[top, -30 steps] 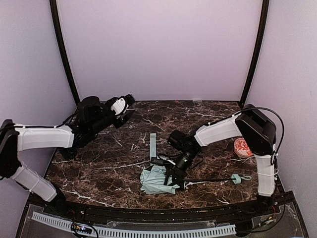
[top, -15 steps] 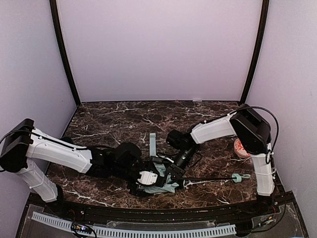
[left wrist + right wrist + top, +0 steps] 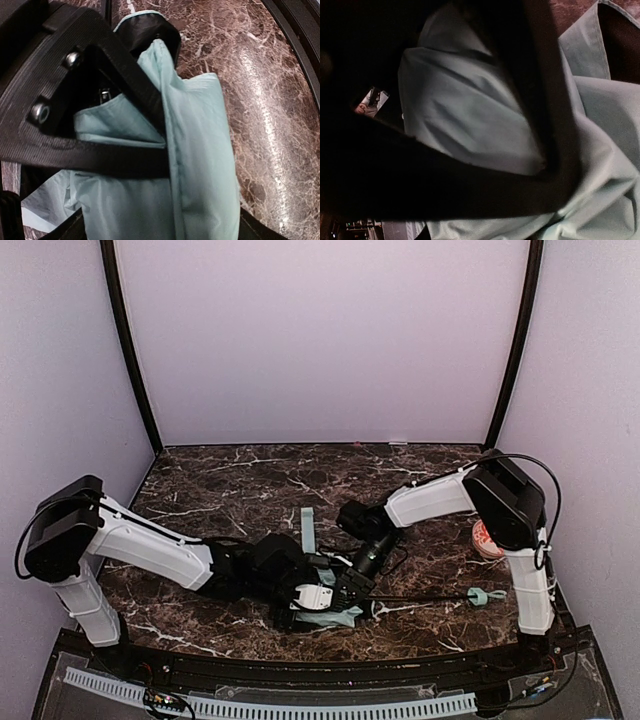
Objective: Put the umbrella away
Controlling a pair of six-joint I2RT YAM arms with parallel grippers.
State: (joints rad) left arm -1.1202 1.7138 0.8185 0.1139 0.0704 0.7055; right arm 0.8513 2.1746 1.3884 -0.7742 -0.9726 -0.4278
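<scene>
Umbrella (image 3: 333, 618) lay on worktop (image 3: 215, 495) near front edge, mint canopy bunched, thin shaft running right to its handle. Left tool (image 3: 310, 598) and right tool (image 3: 352, 587) both sat at the canopy. Fabric filled both wrist views. Couldn't tell whether left was spread or pinching; right was most likely pinching.

You find the umbrella (image 3: 336, 617) bunched on the table (image 3: 220, 490), near its front edge and about midway across. Its shaft (image 3: 420, 600) runs to your right along the table and ends at the handle (image 3: 478, 597), close to the right arm's base. The left gripper (image 3: 308, 600) sits against the bunch's left side, the right gripper (image 3: 350, 590) against its back-right side, the two just beside each other. A narrow strip (image 3: 308, 530) lies just behind the bunch, pointing toward the back wall. The ball (image 3: 487, 538) rests behind the handle at the table's right edge, partly hidden by the right arm.
</scene>
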